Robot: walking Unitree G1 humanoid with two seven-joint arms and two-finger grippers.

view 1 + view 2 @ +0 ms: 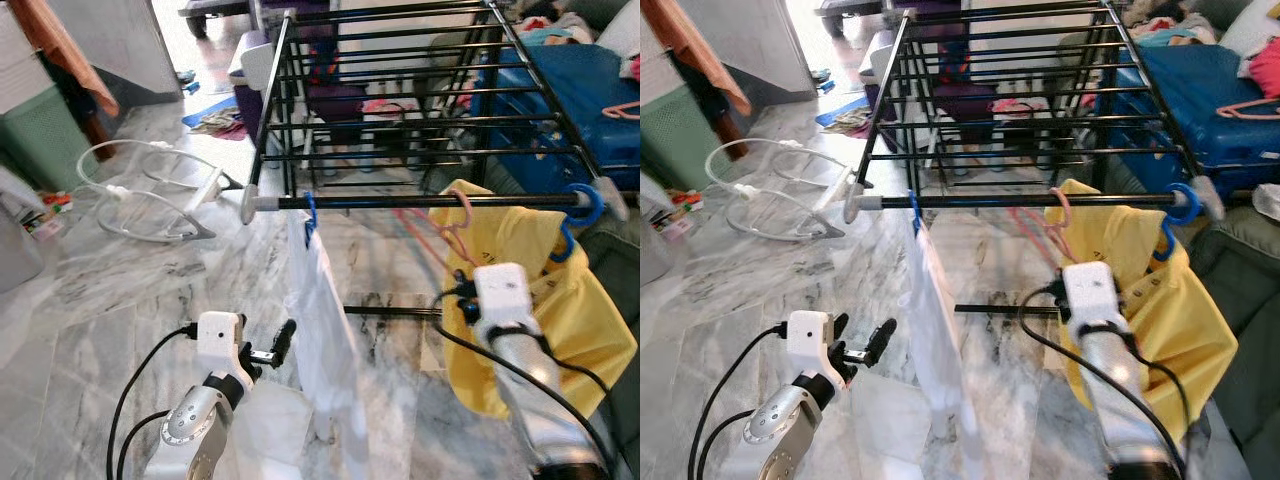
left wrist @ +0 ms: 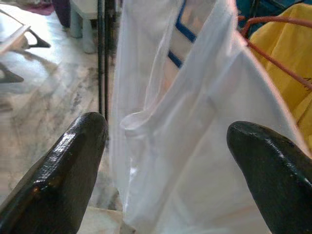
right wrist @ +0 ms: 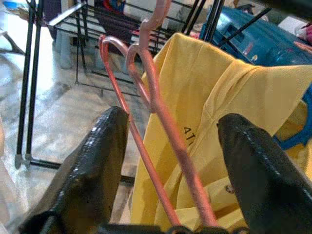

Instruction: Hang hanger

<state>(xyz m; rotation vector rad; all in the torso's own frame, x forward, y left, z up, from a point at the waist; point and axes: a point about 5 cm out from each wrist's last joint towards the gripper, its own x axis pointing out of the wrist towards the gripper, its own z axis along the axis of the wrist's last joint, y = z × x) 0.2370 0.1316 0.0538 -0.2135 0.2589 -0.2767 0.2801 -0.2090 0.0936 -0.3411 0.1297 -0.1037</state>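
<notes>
Beneath the front rail of a black drying rack (image 1: 400, 90), a pink hanger (image 3: 161, 122) rises between the spread fingers (image 3: 92, 170) of the right gripper (image 1: 462, 290), its hook up near the rail but not clearly over it. The fingers stand wide on either side of the hanger's wires; whether anything at their base holds it cannot be told. Just behind the hanger hangs a yellow shirt (image 1: 540, 290) on a blue hanger (image 1: 580, 215) hooked over the same rail.

Further along the rail toward the robot's left, a white garment (image 1: 325, 320) hangs from a second blue hook (image 1: 310, 212). The left gripper (image 1: 280, 345) sits low beside this cloth, its two black fingers parted with nothing between them, the white fabric just ahead in the wrist view.

The rack stands on a grey marble floor (image 1: 130, 290). A white curved frame (image 1: 150, 190) lies on the floor well to the left, and a blue suitcase (image 1: 570, 100) strewn with clothes sits behind the rack on the right.
</notes>
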